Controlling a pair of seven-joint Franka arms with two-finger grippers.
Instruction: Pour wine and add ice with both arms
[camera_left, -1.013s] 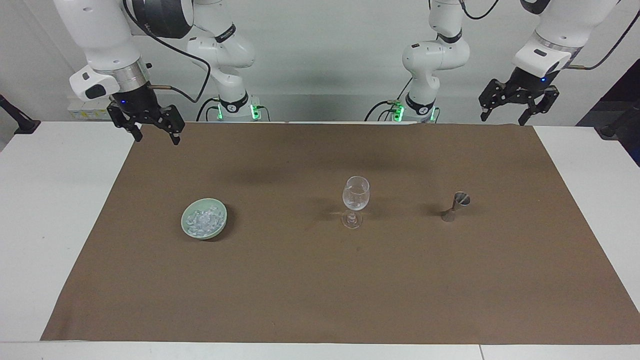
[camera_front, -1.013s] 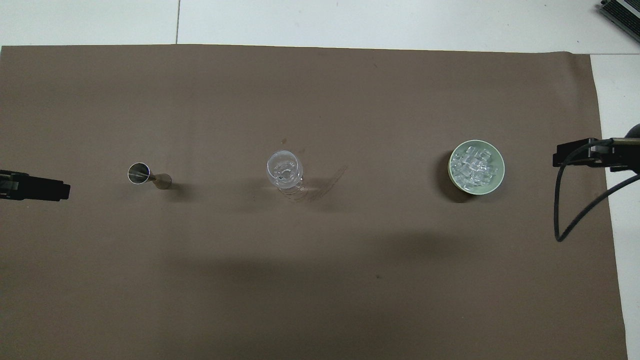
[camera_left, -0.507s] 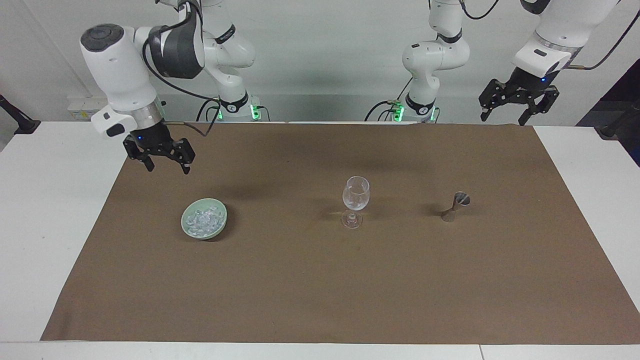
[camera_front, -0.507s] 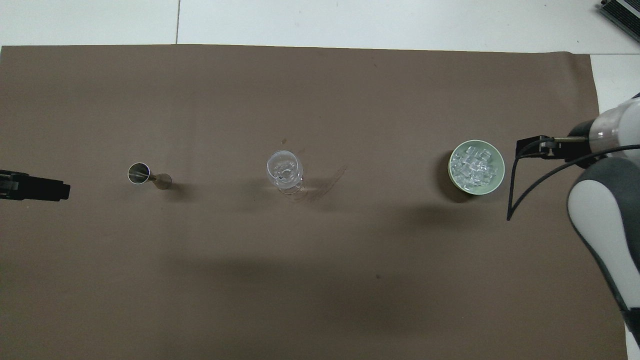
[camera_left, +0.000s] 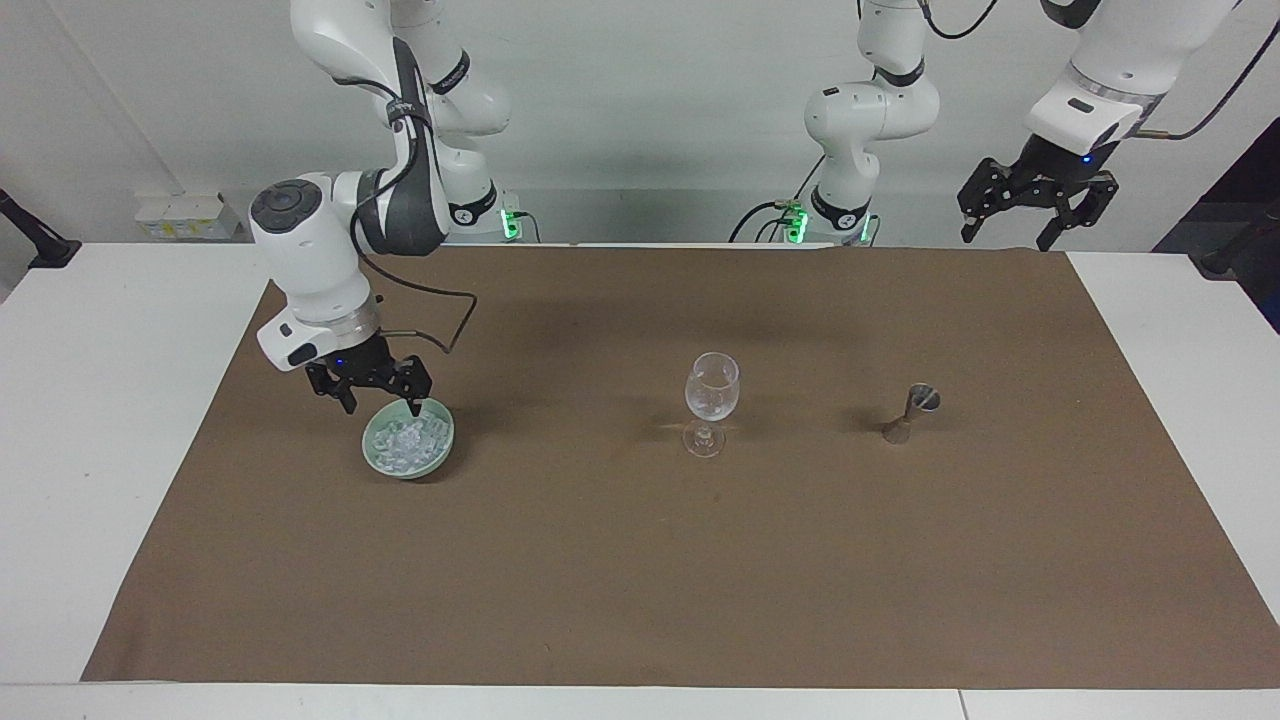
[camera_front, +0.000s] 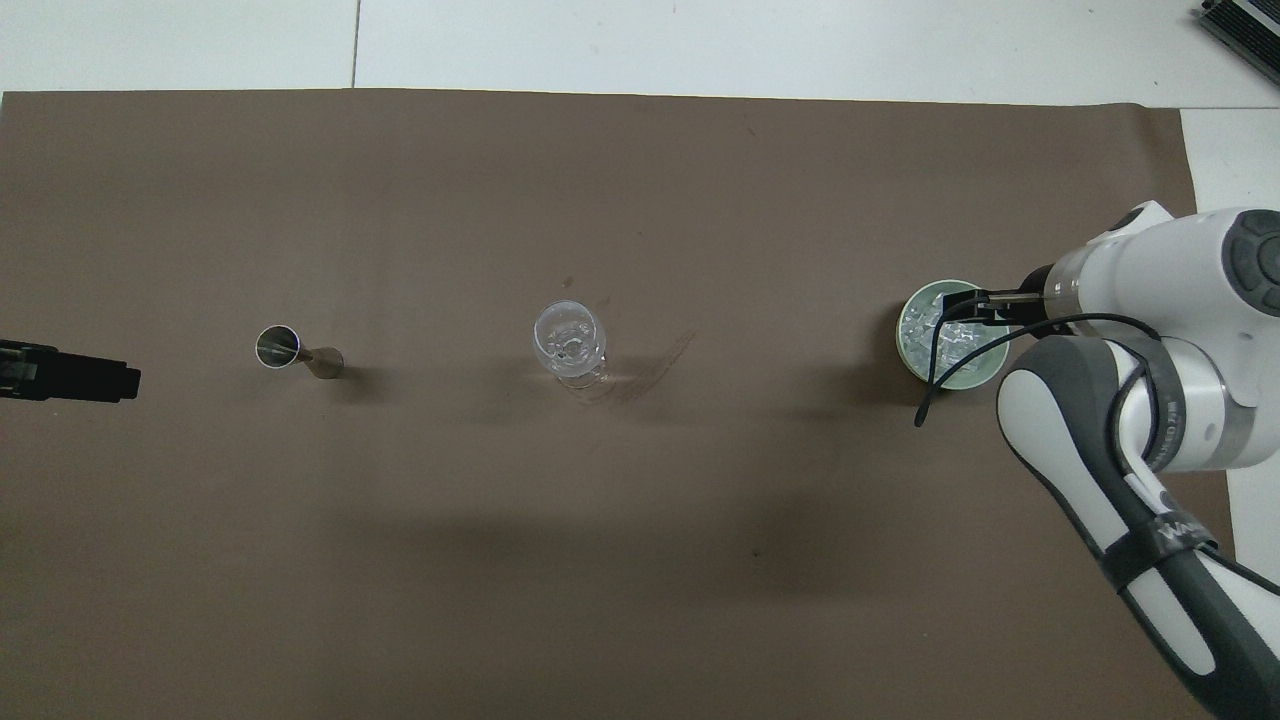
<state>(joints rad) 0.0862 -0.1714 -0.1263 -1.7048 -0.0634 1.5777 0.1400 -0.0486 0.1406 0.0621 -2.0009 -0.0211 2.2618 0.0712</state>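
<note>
Descending: right gripper (camera_left: 378, 403), fingers spread and empty, has dropped from above the mat's robot-side edge to hang over the pale green bowl (camera_left: 441, 452) at the right arm's end. Ice (camera_left: 405, 441) heaped inside, untouched. Likely step: first ice pick-up. Wine glass (camera_left: 712, 397) mid-mat; jigger (camera_left: 912, 412) beside it. Left gripper (camera_left: 1035, 208) waits raised, fingers apart.

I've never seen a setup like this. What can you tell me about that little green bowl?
The pale green bowl is small, round and shallow, looks ceramic, and sits upright on the brown mat toward the right arm's end. It holds a heap of clear ice cubes. The right gripper, fingers open, hangs about a hand's width above its rim, not touching it.
</note>
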